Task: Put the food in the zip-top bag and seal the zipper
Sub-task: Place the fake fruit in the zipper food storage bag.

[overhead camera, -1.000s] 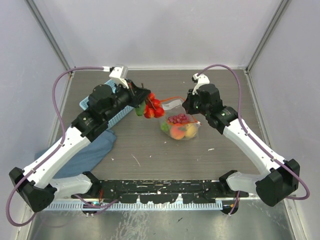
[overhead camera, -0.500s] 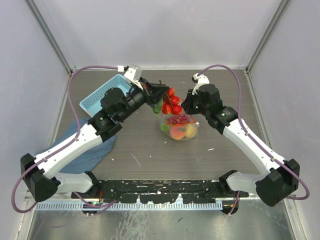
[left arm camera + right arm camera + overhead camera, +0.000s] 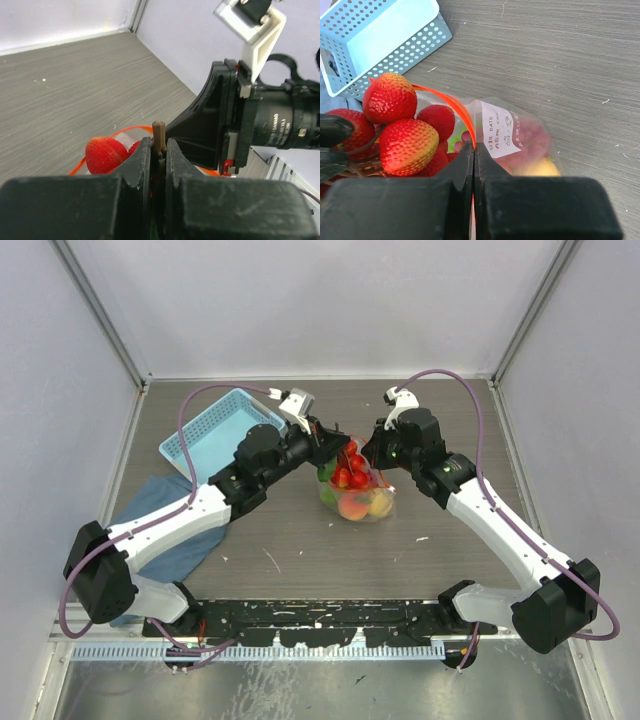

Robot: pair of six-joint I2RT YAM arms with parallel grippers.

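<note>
The clear zip-top bag point(image 3: 366, 496) stands mid-table with a peach, a yellow fruit and purple grapes inside; it also shows in the right wrist view point(image 3: 520, 142). My right gripper point(image 3: 374, 462) is shut on the bag's red-orange zipper strip point(image 3: 457, 107) and holds the mouth up. My left gripper point(image 3: 337, 452) is shut on the brown stem point(image 3: 159, 137) of a bunch of red strawberries point(image 3: 350, 470), which hangs at the bag's open mouth. The strawberries point(image 3: 405, 145) fill the left of the right wrist view. One red berry point(image 3: 105, 155) shows beside my left fingers.
A light blue plastic basket point(image 3: 215, 430) lies at the back left, also in the right wrist view point(image 3: 375, 35). A blue cloth point(image 3: 175, 540) lies on the left side of the table. Grey walls close in the table on three sides.
My left arm has carried the strawberry bunch rightwards from beside the basket to the bag's mouth. The basket is now uncovered. My right gripper has stayed on the zipper strip.
</note>
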